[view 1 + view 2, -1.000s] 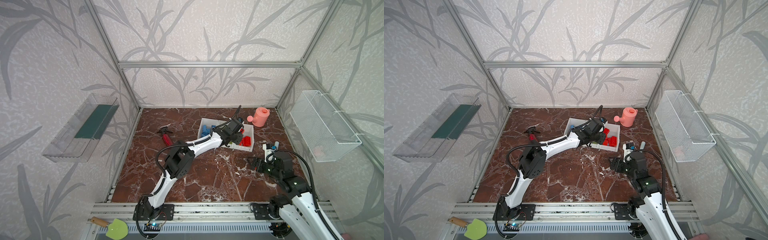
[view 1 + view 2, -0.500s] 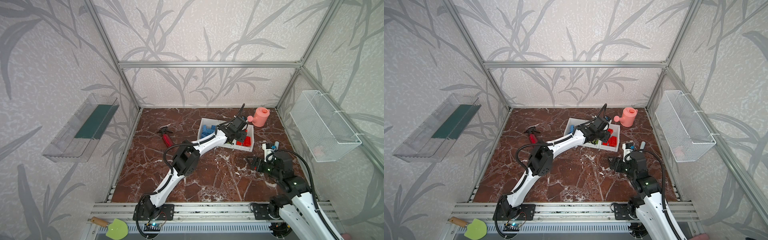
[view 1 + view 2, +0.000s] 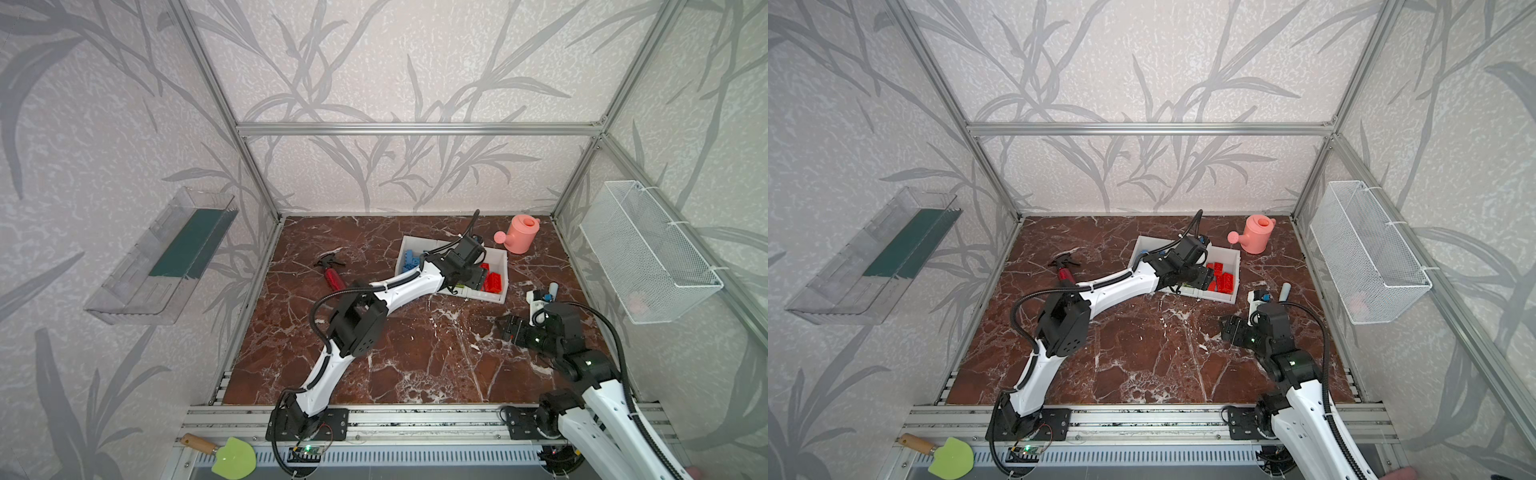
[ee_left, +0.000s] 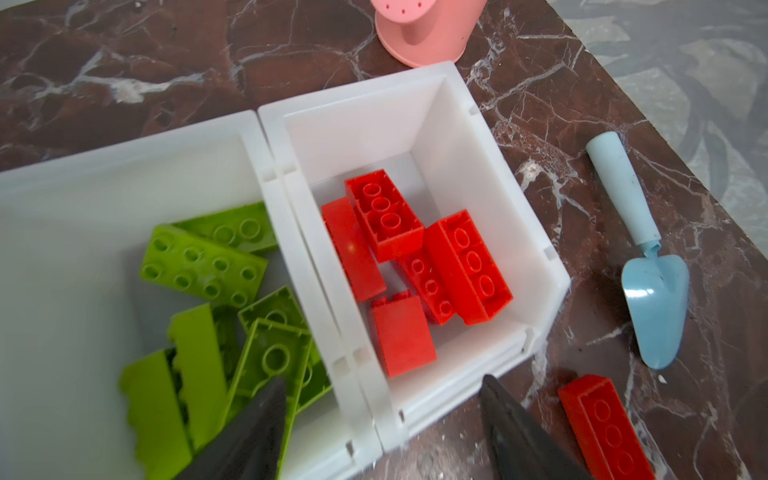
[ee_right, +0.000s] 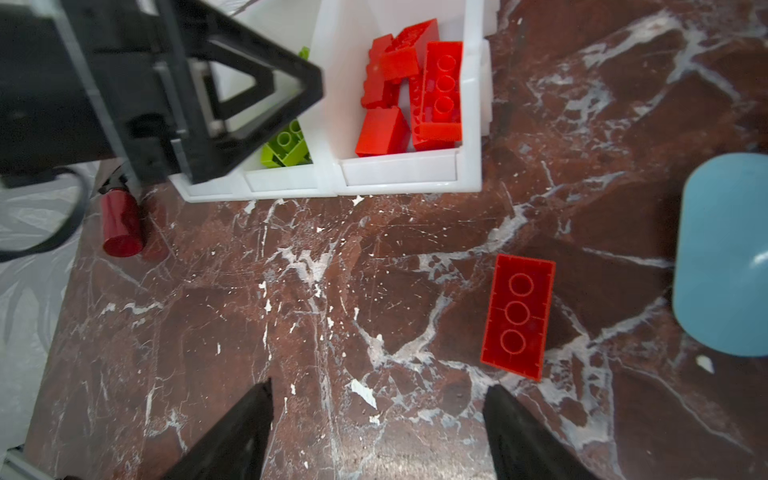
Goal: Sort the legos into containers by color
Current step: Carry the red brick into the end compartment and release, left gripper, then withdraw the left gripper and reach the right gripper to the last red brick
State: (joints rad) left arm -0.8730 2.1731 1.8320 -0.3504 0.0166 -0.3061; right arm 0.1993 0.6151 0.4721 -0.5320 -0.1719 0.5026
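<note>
**Right arm waits as a red brick is dropped.** Nearest the rail, the right gripper (image 5: 378,386) is held low over the marble table (image 5: 291,291), its jaws wide and nothing between them. One loose red brick (image 5: 519,316) lies studs-down just ahead of it and off to one side. The brick is near a blue trowel (image 4: 656,299) and outside the containers (image 4: 465,166).

Beyond, the left gripper (image 4: 384,379) is seen over the front lip where the middle and end compartments meet. Its jaws were clamped shut a second ago; they have since been spread and are now empty, while the arm itself has hardly shifted. A red brick (image 4: 401,332) near the front of the end compartment is blurred, as though caught mid-fall, and is judged to be the piece just let go.

It has landed among the other red bricks (image 4: 465,266). The green bricks (image 4: 203,266) are kept to the middle compartment, and the blue bricks (image 3: 409,259) are seen in a top view in the compartment at the other end.

One more red is thus counted as sorted. The brick on the table appears to be the only one left out, and it is well placed to be taken by the right gripper. At the back, a pink watering can (image 3: 521,234) stands just behind the bins.
</note>
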